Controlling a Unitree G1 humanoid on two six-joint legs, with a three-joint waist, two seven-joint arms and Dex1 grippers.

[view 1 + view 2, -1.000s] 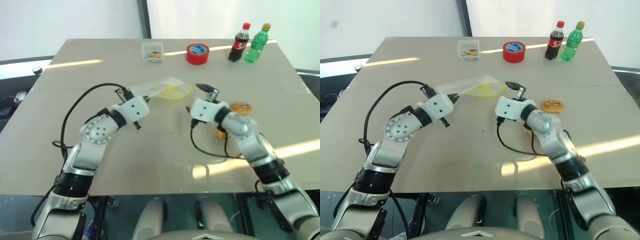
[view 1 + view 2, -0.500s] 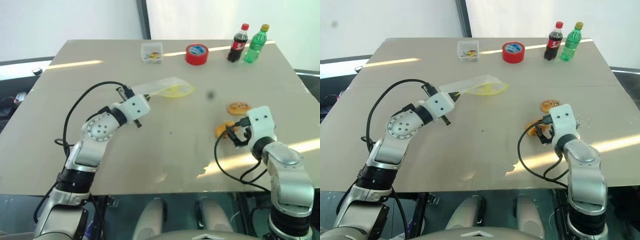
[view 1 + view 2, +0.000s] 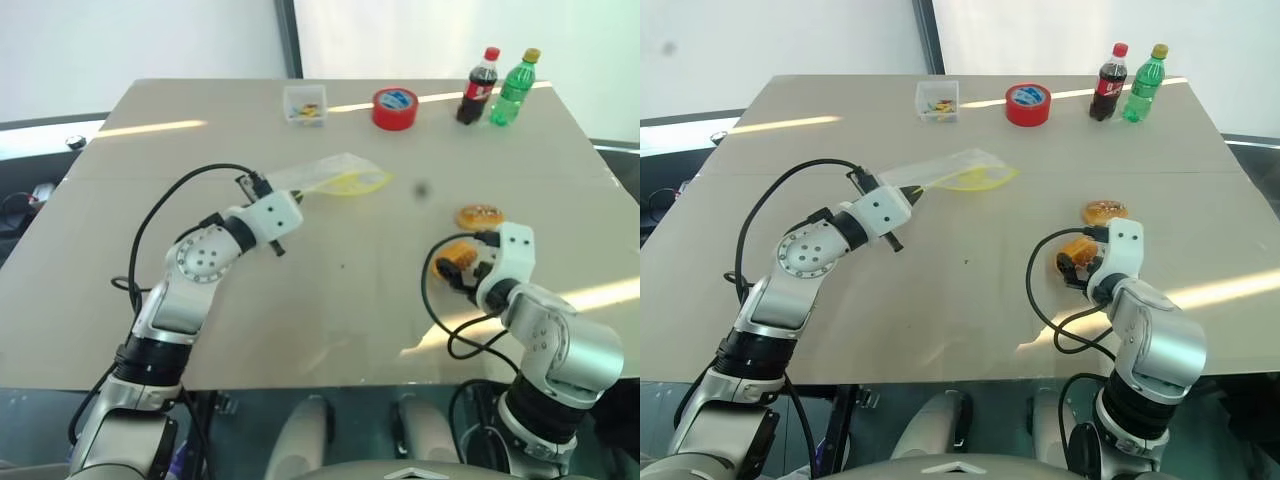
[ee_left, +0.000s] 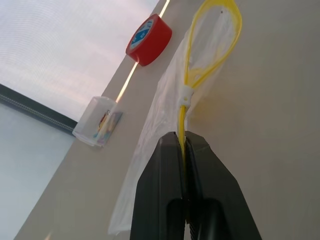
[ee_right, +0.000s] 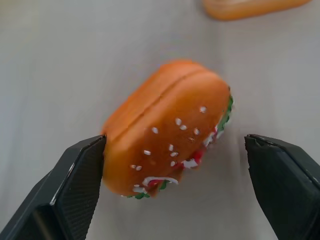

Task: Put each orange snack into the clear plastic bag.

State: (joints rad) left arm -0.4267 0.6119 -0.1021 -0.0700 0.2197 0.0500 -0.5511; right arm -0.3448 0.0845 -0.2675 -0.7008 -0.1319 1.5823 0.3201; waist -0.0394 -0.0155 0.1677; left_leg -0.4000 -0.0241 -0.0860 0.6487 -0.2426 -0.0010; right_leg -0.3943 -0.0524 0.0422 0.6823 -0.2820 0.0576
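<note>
**Orange burger between wide-open fingers, bag pinched by its yellow strip**

Orange and speckled with white seeds, the burger-like snack (image 5: pixel 170 127) lies tilted on the tan bench (image 3: pixel 330 300), on the robot's right side. The right pincer (image 5: pixel 175 187) points down at it with its two black fingers set wide apart — one finger (image 5: pixel 75 190) looks to be just touching the bun's edge, the other stands clear of it with bare bench between. The burger is not gripped. In the head views it shows as an orange lump (image 3: pixel 457 253) right in front of the right pincer's white housing.

The second orange snack (image 3: pixel 481 215), flatter and paler on top, rests on the bench just beyond the burger, apart from it.

The left pincer (image 4: pixel 183 145) is closed tight on the clear plastic bag (image 3: pixel 320 178), clamped on the yellow seal strip. Past the fingertips that strip spreads into an open loop (image 4: pixel 212 40) — the mouth of the bag, gaping towards the middle of the bench. The bag's far end lies on the bench surface, well apart from both snacks.

Along the far edge stand a small clear box of coloured bits (image 3: pixel 304 103), a red tape roll (image 3: pixel 395 107), a dark cola bottle (image 3: pixel 478 85) and a green bottle (image 3: pixel 514 86) beside it.
</note>
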